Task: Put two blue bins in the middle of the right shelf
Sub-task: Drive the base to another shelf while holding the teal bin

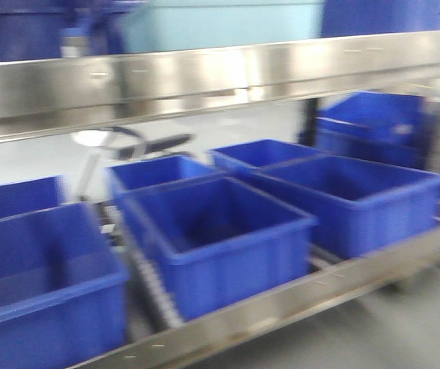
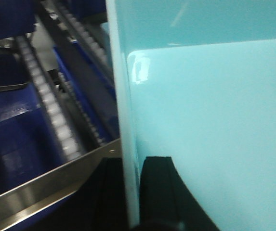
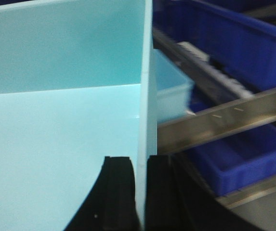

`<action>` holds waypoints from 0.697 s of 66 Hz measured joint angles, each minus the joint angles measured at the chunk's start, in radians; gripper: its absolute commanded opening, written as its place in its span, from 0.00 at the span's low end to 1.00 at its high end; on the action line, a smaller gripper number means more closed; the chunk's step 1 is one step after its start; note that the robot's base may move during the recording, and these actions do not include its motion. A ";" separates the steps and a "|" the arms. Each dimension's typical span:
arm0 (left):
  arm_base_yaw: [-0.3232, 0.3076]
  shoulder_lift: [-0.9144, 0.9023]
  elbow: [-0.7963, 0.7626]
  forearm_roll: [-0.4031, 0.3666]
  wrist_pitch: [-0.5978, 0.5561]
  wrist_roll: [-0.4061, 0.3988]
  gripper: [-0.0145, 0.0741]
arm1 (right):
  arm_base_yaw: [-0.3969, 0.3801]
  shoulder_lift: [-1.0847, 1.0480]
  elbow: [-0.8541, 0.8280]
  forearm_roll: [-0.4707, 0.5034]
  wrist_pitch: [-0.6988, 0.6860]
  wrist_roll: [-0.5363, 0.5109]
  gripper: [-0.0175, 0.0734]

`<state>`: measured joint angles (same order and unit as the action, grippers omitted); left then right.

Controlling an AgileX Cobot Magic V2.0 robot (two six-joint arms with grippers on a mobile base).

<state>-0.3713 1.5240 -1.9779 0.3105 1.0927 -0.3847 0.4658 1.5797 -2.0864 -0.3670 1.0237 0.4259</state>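
My left gripper (image 2: 133, 199) straddles the left wall of the bin (image 3: 56, 144), and my right gripper (image 3: 141, 197) straddles its right wall. Ahead, more bins (image 1: 220, 238) sit side by side on the shelf (image 1: 281, 304), beneath a rail (image 1: 204, 77).

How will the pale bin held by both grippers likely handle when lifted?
Probably light: the pale bin looks empty and thin-walled. Its glossy wall may slip, as the left gripper and right gripper each pinch just a wall. Thin walls might flex slightly.
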 measured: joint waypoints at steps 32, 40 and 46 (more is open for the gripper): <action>0.000 0.000 0.000 -0.002 0.000 0.000 0.04 | 0.000 0.000 0.000 0.000 0.000 0.000 0.02; 0.000 0.000 0.000 -0.002 0.000 0.000 0.04 | 0.000 0.000 0.000 0.000 0.000 0.000 0.02; 0.000 0.000 0.000 -0.002 0.000 0.000 0.04 | 0.000 0.000 0.000 0.000 0.000 0.000 0.02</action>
<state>-0.3713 1.5240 -1.9779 0.3084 1.0922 -0.3847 0.4658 1.5797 -2.0864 -0.3670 1.0237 0.4259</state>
